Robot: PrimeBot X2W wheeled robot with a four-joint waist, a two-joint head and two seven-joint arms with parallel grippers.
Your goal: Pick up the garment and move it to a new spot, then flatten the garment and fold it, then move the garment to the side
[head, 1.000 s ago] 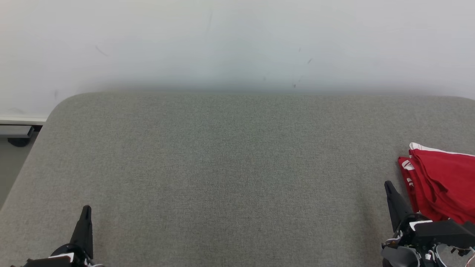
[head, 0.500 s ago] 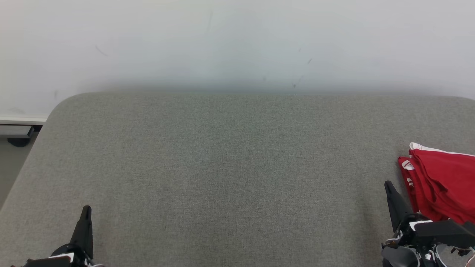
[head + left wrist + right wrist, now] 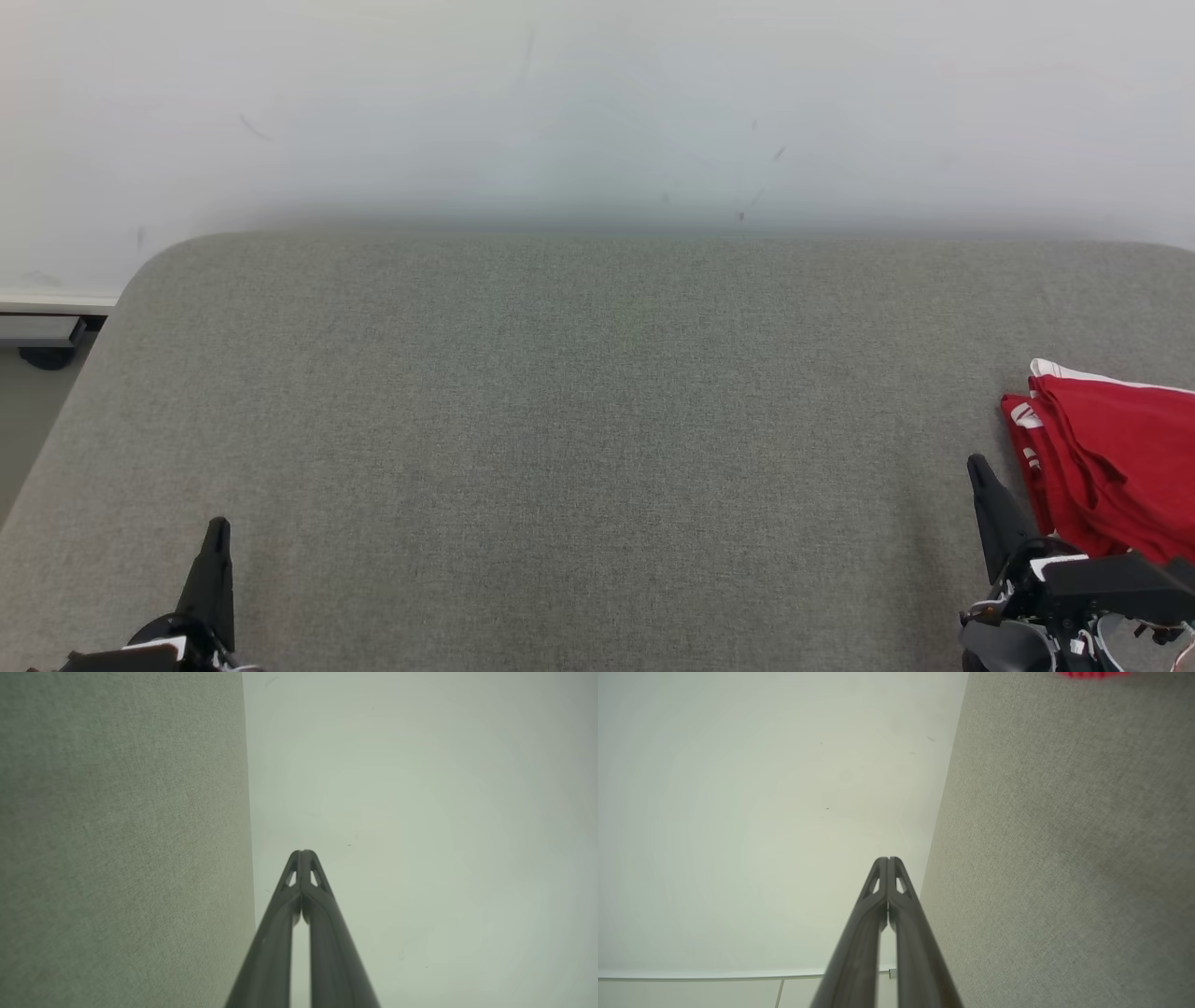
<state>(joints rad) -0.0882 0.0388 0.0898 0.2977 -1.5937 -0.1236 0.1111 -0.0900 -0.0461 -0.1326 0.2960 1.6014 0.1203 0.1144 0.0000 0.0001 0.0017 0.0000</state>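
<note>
- Garment (image 3: 1116, 448): red cloth with white trim is seen bunched in loose folds at the right edge of the head view, a little below mid-height. It lies on the counter (image 3: 579, 420) and is partly cut off by the frame.
- A blurred red sliver of the garment (image 3: 1092, 674) is also caught at the top right edge of the right wrist view.
- The counter is covered in grey woven fabric, with a rounded far corner at the upper left of the head view. A pale wall (image 3: 597, 103) is seen behind it.
- Left jaws: a dark tip is shown at the lower left of the head view, directed up the frame over bare fabric, well apart from the garment. In the left wrist view the fingers (image 3: 327, 933) are pressed together at the tips, and nothing is held between them.
- Right jaws: these are placed at the lower right of the head view, just left of the garment's lower folds. Whether the cloth is touched cannot be told. In the right wrist view the fingers (image 3: 859, 942) are closed tip to tip, with nothing gripped.
</note>
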